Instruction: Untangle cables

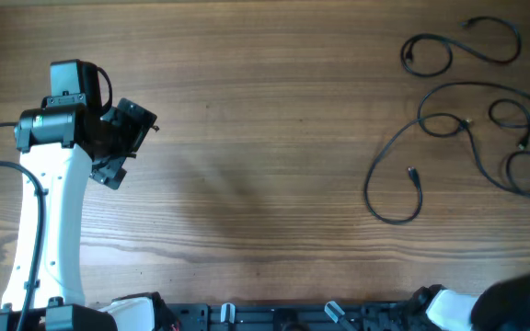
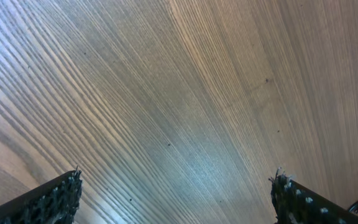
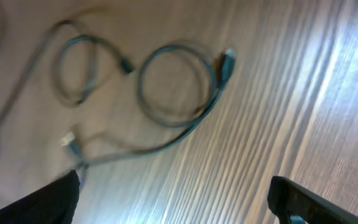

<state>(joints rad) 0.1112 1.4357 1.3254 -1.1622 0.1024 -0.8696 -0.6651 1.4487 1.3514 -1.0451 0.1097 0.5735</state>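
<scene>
Overhead: the cables (image 1: 468, 122) lie in loose loops, some crossing each other, at the far right of the table (image 1: 265, 184), within the right arm's (image 1: 523, 294) side, so that arm is probably meant to work them. The left gripper (image 1: 125, 136) waits well apart from them.
Left wrist: its fingers (image 2: 55, 200) are spread wide over bare wood, holding nothing.
Right wrist, blurred: the right gripper (image 3: 176, 205) is spread and empty, with cable loops lying just ahead

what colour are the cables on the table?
The cables are black; the overhead view shows it best.
</scene>
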